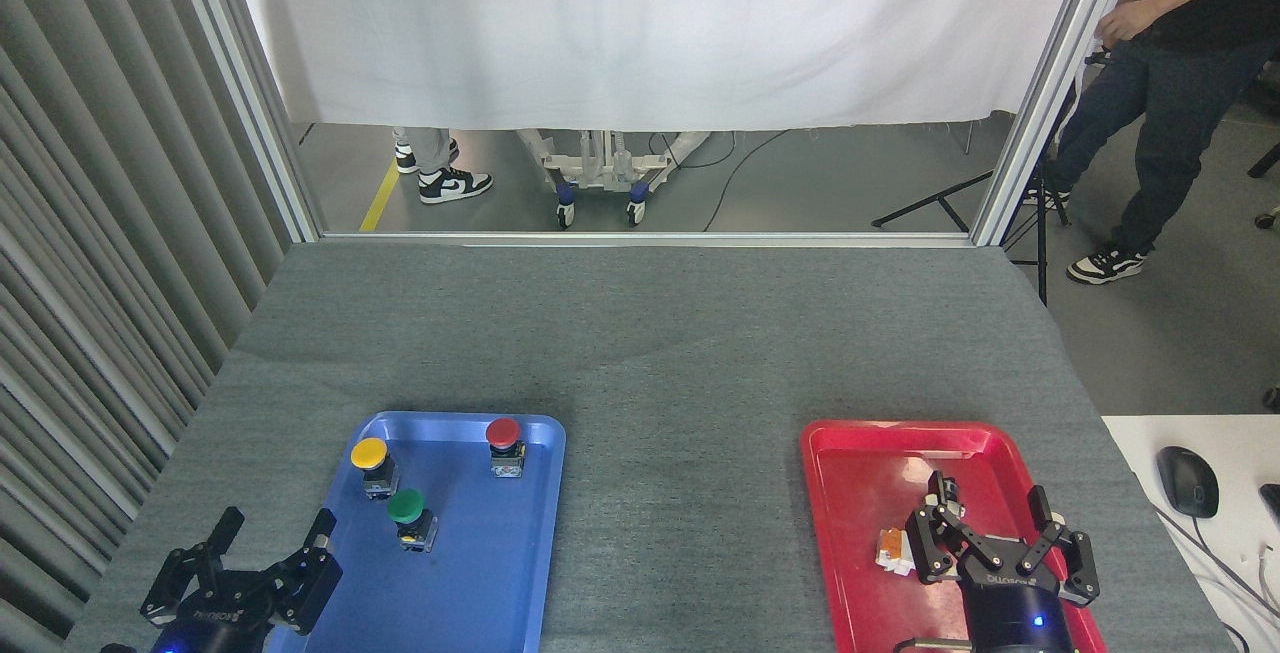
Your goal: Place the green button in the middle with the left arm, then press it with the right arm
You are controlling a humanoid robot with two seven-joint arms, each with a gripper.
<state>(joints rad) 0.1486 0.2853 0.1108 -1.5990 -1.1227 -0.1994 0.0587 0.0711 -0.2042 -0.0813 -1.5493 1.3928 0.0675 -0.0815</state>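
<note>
Buttons sit three to the blue tray (520, 573): the green button (408, 514) at the tray's centre-left, a yellow button (371, 463) just beside it at its eleven o'clock, and a red button (504, 444) further off toward two o'clock. None has left the tray, so the first step is not yet done.

The left hand (272, 545) hovers at the tray's left edge, at about eight o'clock from the green button, fingers spread apart and holding nothing. The right hand (993, 513) hangs over the red tray (850, 533), fingers also apart and empty, with a small orange-and-white object (892, 550) lying just at its nine o'clock. The middle (680, 493), bare grey cloth on the counter between the two trays, is free to receive the button.

Risks, as I judge them: the yellow button stands so near the green one that a wide-open approach could clip or topple it, or close on the wrong cap. The green button looks slightly tilted on its short body, so a grip on the rounded cap could slip; the body would likely be the surer hold. Lifting too low could catch the tray's raised rim on the way toward three o'clock. Set down askew on soft cloth, the button could tip when the right hand presses it off-centre.
</note>
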